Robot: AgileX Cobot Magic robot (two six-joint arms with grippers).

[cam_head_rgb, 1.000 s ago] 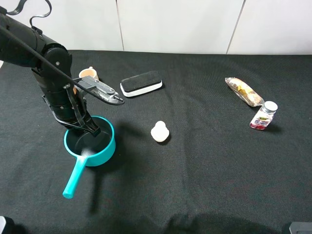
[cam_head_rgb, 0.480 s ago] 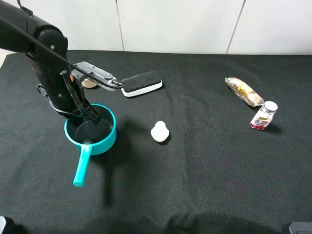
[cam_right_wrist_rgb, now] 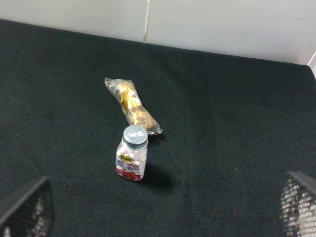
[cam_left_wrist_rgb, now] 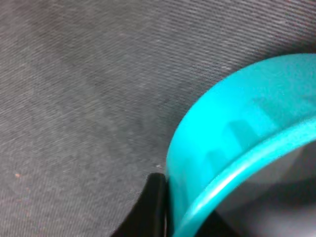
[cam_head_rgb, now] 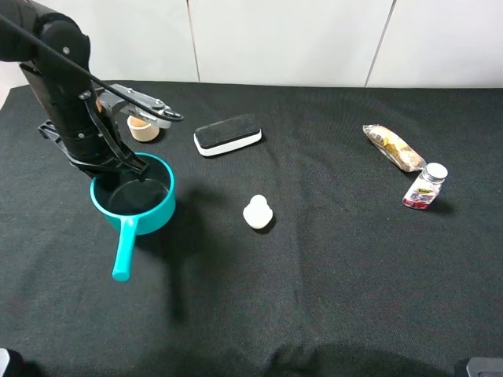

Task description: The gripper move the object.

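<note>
Black cloth surface meets a white panelled wall behind the teal round saucepan, whose rim the left end effector clenches.

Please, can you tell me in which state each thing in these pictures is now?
saucepan, upright, empty, gripped at its rim.
left end effector, shut on the saucepan rim.
right end effector, open, holding nothing.
bottle, upright, cap on.
snack packet, lying flat.
cup, upright.
eraser, lying flat.
</note>
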